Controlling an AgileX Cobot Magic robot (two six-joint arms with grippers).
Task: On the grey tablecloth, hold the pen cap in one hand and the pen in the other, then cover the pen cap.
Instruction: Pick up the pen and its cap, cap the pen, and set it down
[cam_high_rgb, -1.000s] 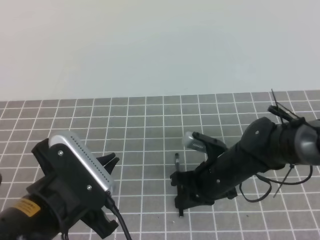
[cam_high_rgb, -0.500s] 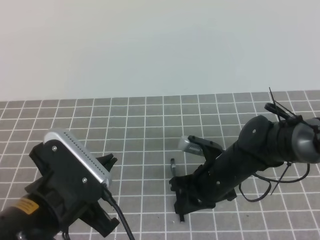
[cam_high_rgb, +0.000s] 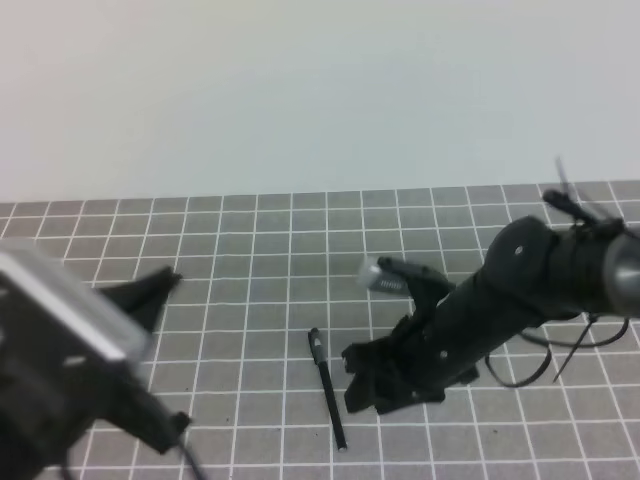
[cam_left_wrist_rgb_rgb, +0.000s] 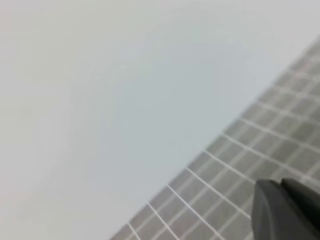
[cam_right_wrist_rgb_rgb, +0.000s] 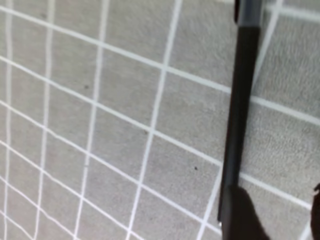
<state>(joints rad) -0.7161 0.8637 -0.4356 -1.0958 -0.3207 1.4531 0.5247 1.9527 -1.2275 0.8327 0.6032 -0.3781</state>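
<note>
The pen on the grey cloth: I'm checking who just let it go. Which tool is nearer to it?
Right. The right tool sits just beside the pen, on its right, open. The left tool is well off to the pen's left, shut.

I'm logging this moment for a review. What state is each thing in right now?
pen: lying flat on the cloth, free of both grippers; whether it is capped cannot be told.
cloth: spread flat.
right gripper: low beside the pen, not holding it; fingers look parted.
left gripper: raised at the left, blurred, fingers together, nothing visible in them.
</note>
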